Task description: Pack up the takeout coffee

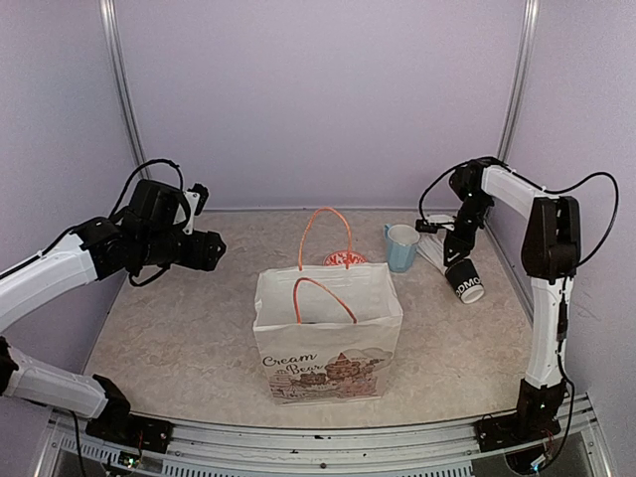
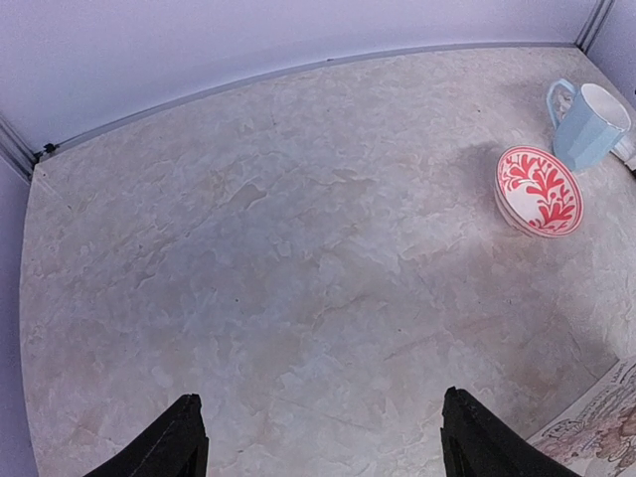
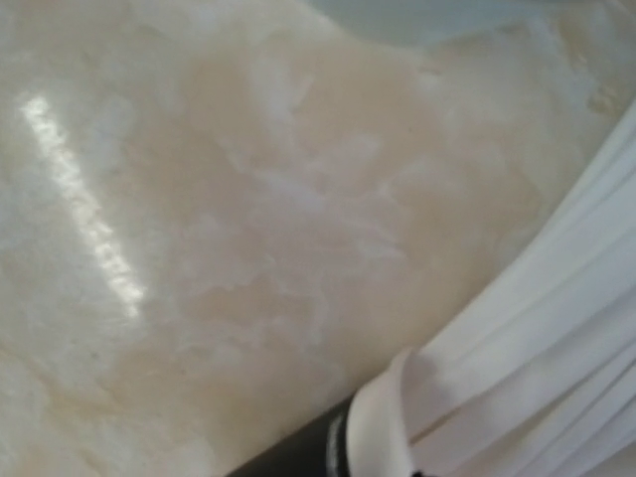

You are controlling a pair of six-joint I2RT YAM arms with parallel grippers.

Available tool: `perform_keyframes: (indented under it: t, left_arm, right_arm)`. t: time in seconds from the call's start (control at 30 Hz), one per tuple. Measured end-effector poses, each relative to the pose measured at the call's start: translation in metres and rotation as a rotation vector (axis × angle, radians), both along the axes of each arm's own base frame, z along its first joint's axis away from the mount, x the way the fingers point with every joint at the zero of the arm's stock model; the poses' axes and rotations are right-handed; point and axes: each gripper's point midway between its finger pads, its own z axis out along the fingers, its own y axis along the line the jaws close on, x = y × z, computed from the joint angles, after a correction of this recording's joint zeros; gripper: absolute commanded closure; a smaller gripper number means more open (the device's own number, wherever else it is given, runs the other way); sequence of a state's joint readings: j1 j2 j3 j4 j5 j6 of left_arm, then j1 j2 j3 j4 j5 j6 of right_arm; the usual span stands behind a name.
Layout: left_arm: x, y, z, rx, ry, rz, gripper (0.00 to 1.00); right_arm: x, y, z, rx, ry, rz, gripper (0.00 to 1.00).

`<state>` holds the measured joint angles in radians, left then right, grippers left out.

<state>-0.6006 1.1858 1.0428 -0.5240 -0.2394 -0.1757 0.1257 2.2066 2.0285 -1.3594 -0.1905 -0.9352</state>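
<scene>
The takeout coffee is at the back right of the table. A white paper bag (image 1: 328,343) with orange handles stands open-topped at the table's middle. My left gripper (image 1: 213,247) hovers to the left of it, open and empty, its black fingertips (image 2: 187,422) wide apart over bare table. My right gripper (image 1: 456,246) is down at the back right, on the coffee's dark cup (image 1: 465,282) that lies on its side with white straws (image 1: 433,250) sticking out. The right wrist view shows only table, the straws (image 3: 556,328), a dark edge and the edge of the light blue mug; its fingers do not show.
A red-patterned bowl (image 1: 343,259) (image 2: 539,189) sits just behind the bag. A light blue mug (image 1: 401,246) (image 2: 588,124) stands right of the bowl, close to the straws. The bag's corner (image 2: 596,432) shows at the lower right. Lilac walls close the back and sides.
</scene>
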Motion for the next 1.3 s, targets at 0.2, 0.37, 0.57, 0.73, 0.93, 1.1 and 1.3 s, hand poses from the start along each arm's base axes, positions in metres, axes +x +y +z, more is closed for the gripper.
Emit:
perform_keyframes:
  t: [0.2,0.37,0.57,0.73,0.93,1.1,1.3]
  left_arm:
    - [-0.003,0.002,-0.005,0.001,0.008,0.001,0.21]
    - [-0.004,0.002,-0.009,0.006,0.017,-0.001,0.21]
    - [-0.005,0.001,-0.010,0.001,0.021,-0.008,0.21]
    - [-0.005,0.000,-0.012,-0.002,0.024,-0.014,0.21]
    - [-0.006,0.000,-0.017,0.000,0.031,-0.016,0.21]
    - [-0.008,0.001,-0.021,0.003,0.035,-0.016,0.21]
    - [-0.009,0.001,-0.021,0.001,0.033,-0.016,0.21]
  right_arm:
    - [0.006,-0.008,-0.005,-0.034,-0.004,0.008,0.60]
    - [0.008,-0.013,-0.008,-0.048,-0.003,0.008,0.60]
    - [0.012,-0.015,-0.006,-0.060,-0.016,0.010,0.58]
    - [0.019,-0.019,-0.003,-0.085,-0.042,0.023,0.58]
    - [0.020,-0.028,-0.005,-0.137,-0.047,0.054,0.61]
    - [0.012,-0.032,-0.014,-0.155,-0.015,0.077,0.66]
    - [-0.001,-0.034,-0.028,-0.168,0.038,0.090,0.75]
